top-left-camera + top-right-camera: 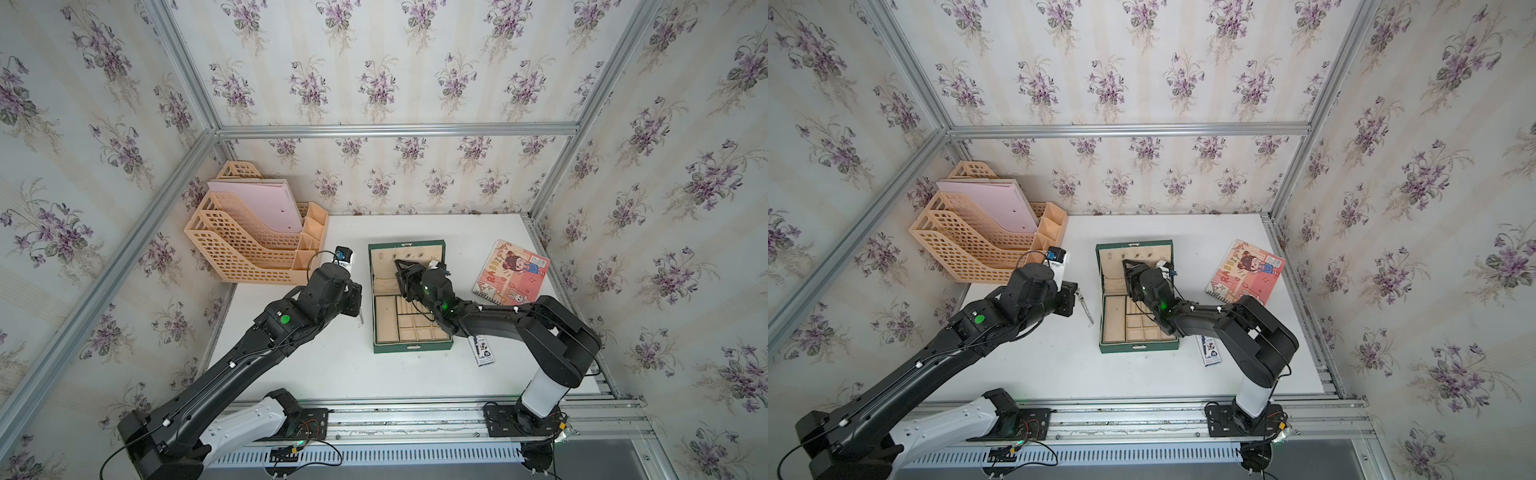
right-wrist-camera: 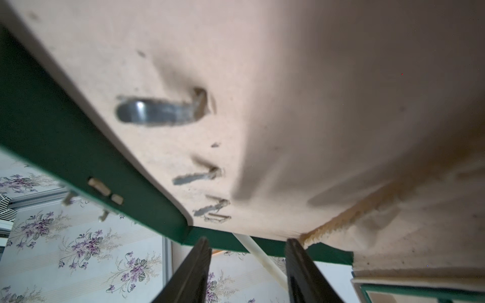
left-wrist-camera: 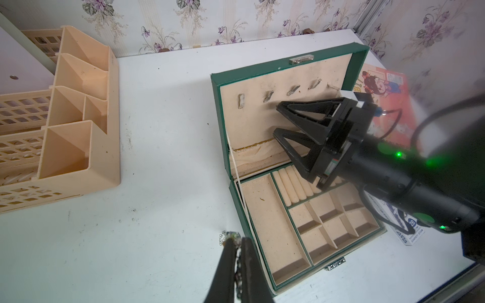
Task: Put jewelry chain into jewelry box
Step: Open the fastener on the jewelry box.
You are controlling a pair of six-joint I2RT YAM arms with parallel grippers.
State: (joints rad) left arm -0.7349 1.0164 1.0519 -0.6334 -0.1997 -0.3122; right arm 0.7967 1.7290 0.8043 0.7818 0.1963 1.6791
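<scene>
Left wrist view, and there's the left gripper (image 3: 237, 240), pinched tight on the jewelry chain (image 3: 237, 258), which runs up between its fingers with a little loop poking out past the tips. In a top view the jewelry chain (image 1: 1086, 309) dangles free below that grip, over the table (image 1: 1059, 365) just left of the jewelry box (image 1: 1138, 348). It isn't in the box yet, and whether its tail touches the table I can't tell. Holding it by one end makes sense: it hangs straight, ready to be lowered in link by link. Over on the right, the right gripper (image 3: 276, 120) sits with jaws spread and nothing between them, up by the beige inside of the open lid (image 3: 249, 126). It looks placed there to work near the hooks inside the lid, which stands open by itself. The nearest target is the long compartment (image 3: 265, 223) along the box's left edge, so a short carry rightward should do it.
</scene>
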